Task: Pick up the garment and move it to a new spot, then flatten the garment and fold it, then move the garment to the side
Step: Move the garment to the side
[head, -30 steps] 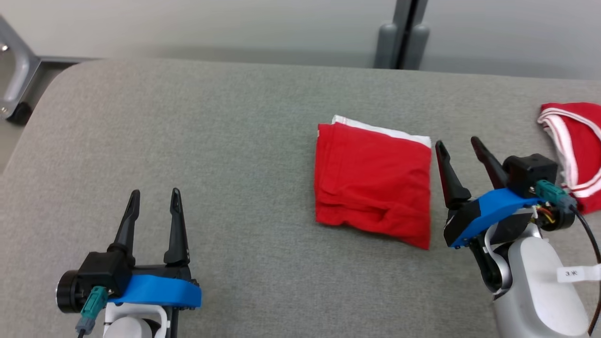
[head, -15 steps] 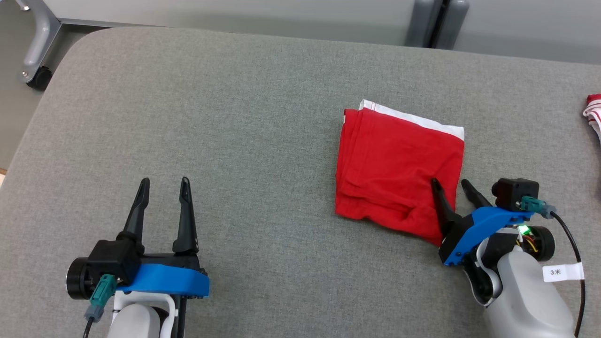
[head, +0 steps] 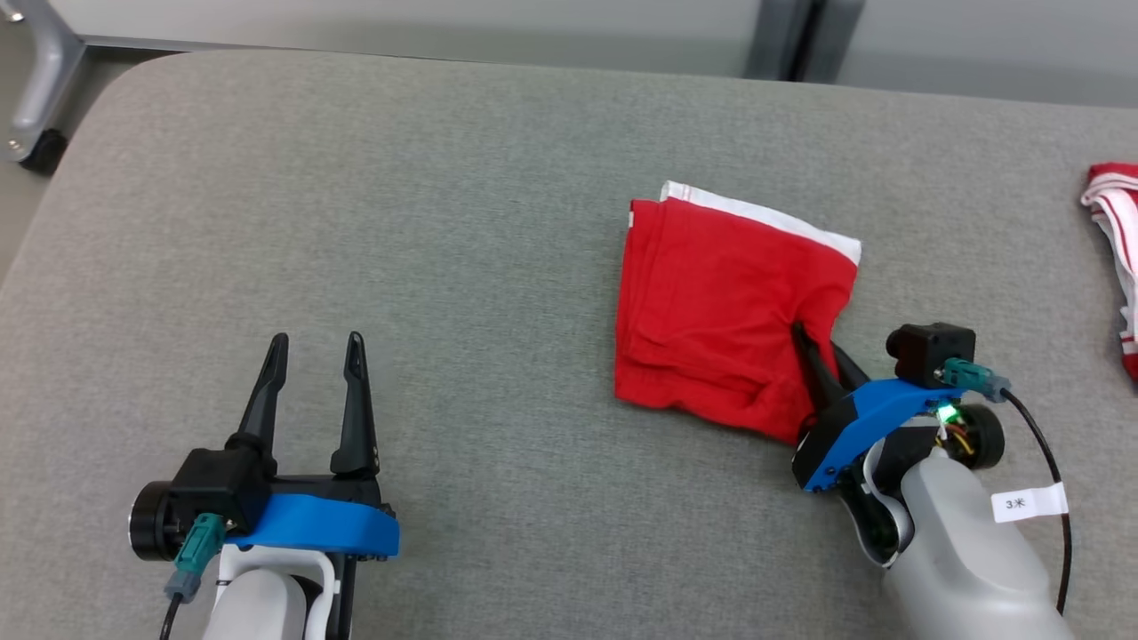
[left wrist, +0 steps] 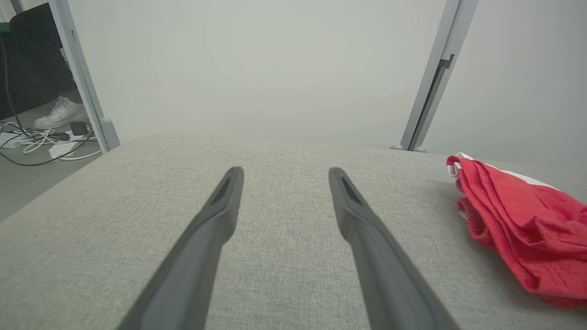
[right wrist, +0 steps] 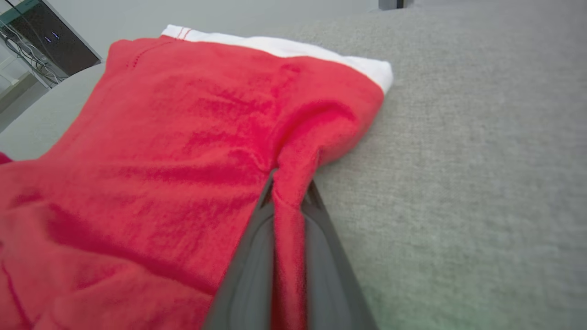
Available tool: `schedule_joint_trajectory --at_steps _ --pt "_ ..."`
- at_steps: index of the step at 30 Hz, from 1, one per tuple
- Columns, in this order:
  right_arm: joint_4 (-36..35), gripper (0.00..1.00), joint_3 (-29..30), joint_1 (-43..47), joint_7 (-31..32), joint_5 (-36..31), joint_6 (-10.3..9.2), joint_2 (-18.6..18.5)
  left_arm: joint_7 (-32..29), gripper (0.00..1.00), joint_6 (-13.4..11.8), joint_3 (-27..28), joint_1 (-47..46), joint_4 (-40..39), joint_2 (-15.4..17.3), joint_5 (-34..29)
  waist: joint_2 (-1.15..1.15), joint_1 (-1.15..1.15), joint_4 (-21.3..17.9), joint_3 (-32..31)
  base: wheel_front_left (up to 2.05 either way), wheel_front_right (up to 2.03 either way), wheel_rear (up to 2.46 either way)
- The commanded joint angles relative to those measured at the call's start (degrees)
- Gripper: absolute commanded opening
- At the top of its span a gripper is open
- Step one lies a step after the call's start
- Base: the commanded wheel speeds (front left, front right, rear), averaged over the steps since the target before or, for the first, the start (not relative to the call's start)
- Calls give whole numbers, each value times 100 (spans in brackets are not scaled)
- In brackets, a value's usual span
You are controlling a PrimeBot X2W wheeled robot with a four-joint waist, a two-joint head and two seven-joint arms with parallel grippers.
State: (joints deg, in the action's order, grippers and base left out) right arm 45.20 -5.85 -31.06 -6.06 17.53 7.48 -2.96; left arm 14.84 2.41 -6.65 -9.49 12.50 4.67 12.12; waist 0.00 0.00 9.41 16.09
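- A grey metal leg (head: 40,84) with a dark caster stands on the floor just beyond the far left corner of the surface (head: 427,204), which is covered in grey woven cloth.
- In the left wrist view, a white shoe (left wrist: 59,113) and a tangle of cables (left wrist: 39,142) lie on the floor past the left edge. A grey post (left wrist: 435,82) rises behind the far edge.
- The left gripper (head: 318,340) sits over the near left part of the surface, its fingers spread and pointing toward the far edge. There is nothing between them but bare grey cloth, as the left wrist view (left wrist: 285,170) shows. Whether it touches the surface I cannot tell.
- The garment (head: 711,302) lies right of the middle of the surface, well apart from the left gripper. It is red and folded into a rough square, with a white band along its far side. Several layers are stacked at its left side (left wrist: 518,220). Its near side is creased and its right side is drawn inward into a pucker.
- The right gripper (head: 816,342) is at the garment's right side, close to its near right corner, fingers angled toward the far left. The fingers are pressed together on a raised ridge of red cloth, which stands between them in the right wrist view (right wrist: 290,183). The rest of the garment (right wrist: 174,151) lies on the surface.
- A second garment (head: 1111,240), red with white stripes, lies at the right edge, well apart from the folded one and cut off by the frame.
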Motion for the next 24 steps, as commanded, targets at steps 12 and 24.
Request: schedule_joint_trajectory --at_steps 12,24 --pt "-1283 0 -36 280 34 -687 3 -913 39 100 25 -16 -381 -162 29 -10 0 0 -820 422 0 0 0" --pt "-2743 0 -50 130 725 -725 3 -1656 41 100 47 -60 -791 -309 35 -104 0 0 -1123 872 0 0 0"
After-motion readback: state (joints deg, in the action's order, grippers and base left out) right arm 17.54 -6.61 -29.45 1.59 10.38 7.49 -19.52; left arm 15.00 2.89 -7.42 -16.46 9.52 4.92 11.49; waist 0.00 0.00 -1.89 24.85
